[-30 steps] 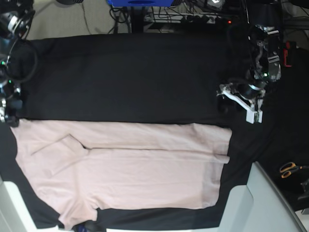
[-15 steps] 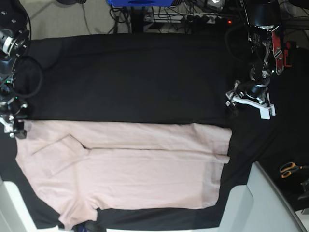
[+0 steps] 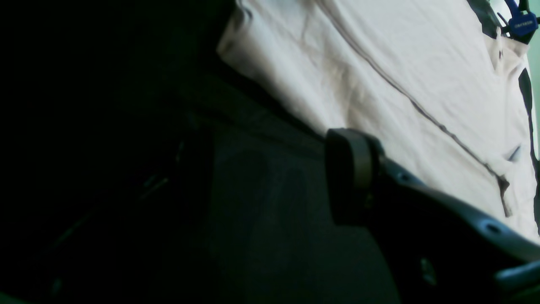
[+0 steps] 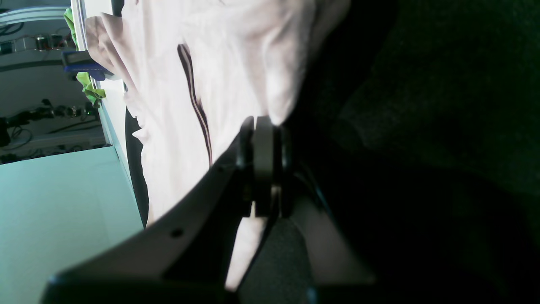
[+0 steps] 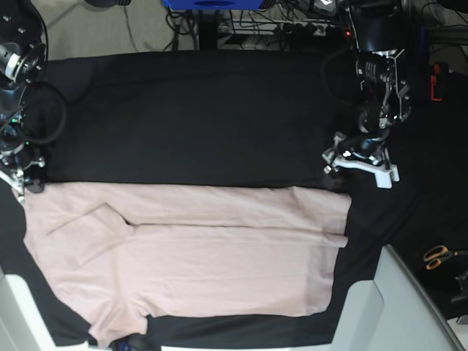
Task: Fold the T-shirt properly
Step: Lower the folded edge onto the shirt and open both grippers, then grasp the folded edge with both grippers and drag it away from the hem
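The pale pink T-shirt (image 5: 197, 248) lies flat on the near half of the black table cloth (image 5: 197, 117), sleeve and collar end at the left, hem at the right. My right gripper (image 5: 24, 183) sits at the shirt's far left corner. In the right wrist view its jaws (image 4: 263, 126) are pressed together, with the T-shirt (image 4: 236, 55) edge caught at their tips. My left gripper (image 5: 356, 157) hovers over black cloth just beyond the shirt's far right corner, jaws apart and empty. Two fingers show in the left wrist view, with the T-shirt (image 3: 379, 50) behind one of them.
Orange-handled scissors (image 5: 439, 256) lie at the right edge. A white table corner (image 5: 398, 307) juts in at the lower right. A small blue object (image 5: 135, 342) sits by the shirt's near left sleeve. Cables and a blue item (image 5: 212, 4) lie behind the table.
My right gripper has shut at the shirt's far left corner. My left arm has swung left and nearer the shirt's far right corner, still open.
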Motion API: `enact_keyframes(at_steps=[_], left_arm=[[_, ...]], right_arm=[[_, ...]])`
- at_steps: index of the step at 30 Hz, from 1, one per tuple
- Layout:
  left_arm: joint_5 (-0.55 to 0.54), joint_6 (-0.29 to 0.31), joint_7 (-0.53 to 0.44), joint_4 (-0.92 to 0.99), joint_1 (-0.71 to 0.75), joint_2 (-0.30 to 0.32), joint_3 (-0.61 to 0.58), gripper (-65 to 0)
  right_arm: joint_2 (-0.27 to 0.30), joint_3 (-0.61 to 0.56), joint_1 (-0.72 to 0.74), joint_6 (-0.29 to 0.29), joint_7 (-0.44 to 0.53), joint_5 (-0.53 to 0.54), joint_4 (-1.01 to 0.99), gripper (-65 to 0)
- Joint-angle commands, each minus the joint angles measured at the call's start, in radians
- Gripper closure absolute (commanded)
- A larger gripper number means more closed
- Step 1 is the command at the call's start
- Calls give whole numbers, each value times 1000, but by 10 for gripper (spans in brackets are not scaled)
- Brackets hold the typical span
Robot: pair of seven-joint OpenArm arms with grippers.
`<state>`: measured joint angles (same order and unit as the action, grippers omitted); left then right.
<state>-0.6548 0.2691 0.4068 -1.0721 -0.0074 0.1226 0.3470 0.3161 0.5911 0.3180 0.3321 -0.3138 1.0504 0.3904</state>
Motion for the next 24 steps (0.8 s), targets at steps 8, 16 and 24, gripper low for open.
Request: enact_keyframes(at_steps=[8,16,24], left_arm=[[-9,9,-22,165,-130,-8,65,-405],[2,9,-22,235,-190,-25,200,-405],[2,9,-22,272,-246,-25,197,-405]], right_arm=[[19,-1,10,14,3,14,11,-2],[21,-1,10,14,3,14,11,-2],[22,-1,10,14,3,14,11,-2]])
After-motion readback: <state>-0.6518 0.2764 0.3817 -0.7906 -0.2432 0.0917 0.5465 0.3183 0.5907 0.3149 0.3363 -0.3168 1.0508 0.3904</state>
